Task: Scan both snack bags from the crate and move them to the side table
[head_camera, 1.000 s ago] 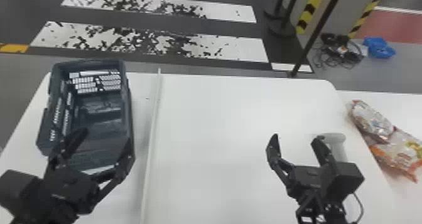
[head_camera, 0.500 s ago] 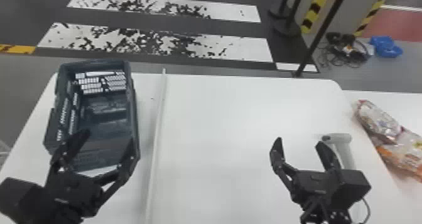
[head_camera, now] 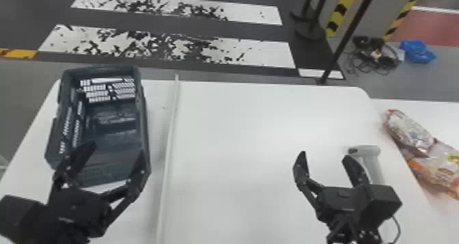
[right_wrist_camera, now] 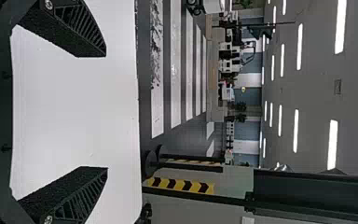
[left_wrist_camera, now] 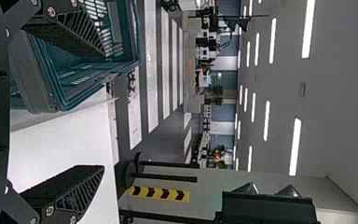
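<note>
- Head-cam view's shifted a touch vs. earlier; crate, bags + grippers approx. same spots on/over the tables.
- White worktable (head_camera: 239,134): biggest thing, w/ a white strip (head_camera: 167,140) running away from the robot, just beside the crate.
- White side table (head_camera: 413,106): beyond worktable's R edge.
- Dark blue-green crate (head_camera: 142,123): upright, L part of worktable, slotted sides.
- L gripper (head_camera: 116,149): at crate's near end, fingers spread, nothing btw. them.
- R gripper (head_camera: 324,156): above R part of worktable, fingers also wide apart, nothing held.
- Snack bags (head_camera: 411,130): both on side table, lying against each other, one w/ orange.
- Handheld scanner (head_camera: 372,156): on worktable, near R gripper, partly hidden by it.
</note>
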